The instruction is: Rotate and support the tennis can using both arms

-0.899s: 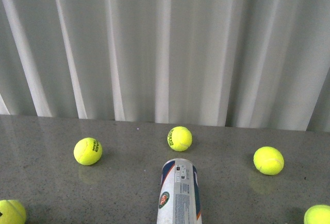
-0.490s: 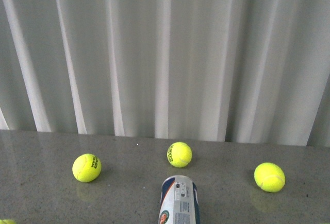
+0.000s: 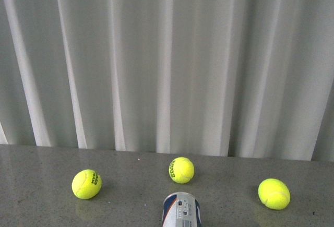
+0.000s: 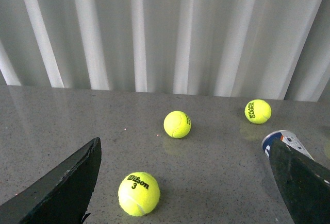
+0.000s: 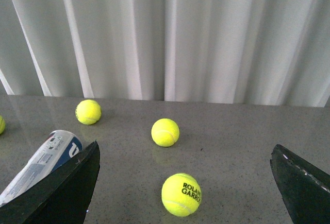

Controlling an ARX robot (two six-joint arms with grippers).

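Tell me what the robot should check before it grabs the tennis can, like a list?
1. Left gripper open: ok, jaws wide apart, empty.
2. Right gripper open: ok, also empty.
3. Tennis can lying on its side on the table: ok.
4. Can between either gripper's jaws: not ok, it lies outside the gap in both wrist views.
5. Nearest tennis ball apart from the can: ok, a gap shows beyond the can's far end.
6. Can's near end free: cannot tell, it is cut off in the front view.
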